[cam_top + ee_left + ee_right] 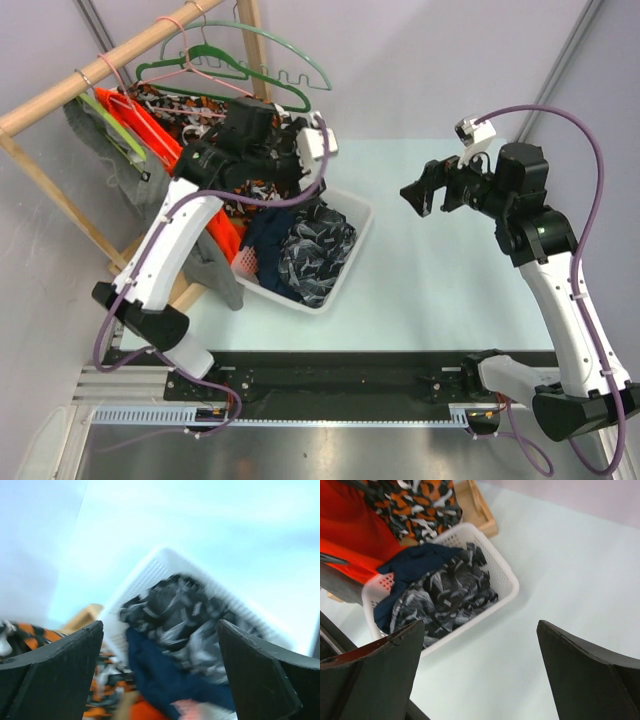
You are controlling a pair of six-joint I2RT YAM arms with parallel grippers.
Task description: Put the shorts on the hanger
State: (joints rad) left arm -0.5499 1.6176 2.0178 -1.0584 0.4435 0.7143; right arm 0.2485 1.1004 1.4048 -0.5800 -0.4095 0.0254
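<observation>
hovering just beside the shorts (168, 102), draped under the hanger (200, 62) on the rack (60, 97) at 10 o'clock, the left gripper (160, 625) spreads empty jaws; the cloth lies at its 8 o'clock. the right gripper (412, 193), jaws open too, hangs well apart.

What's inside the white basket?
A dark blue cloth and a black-and-grey patterned cloth fill the basket. Anything underneath them is hidden.

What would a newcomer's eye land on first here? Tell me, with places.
The bright orange garment and the blotchy shorts hang at the wooden rack on the far left, with the left gripper open close by. Next comes the white basket of dark clothes mid-table, and the right gripper, open and raised at right.
</observation>
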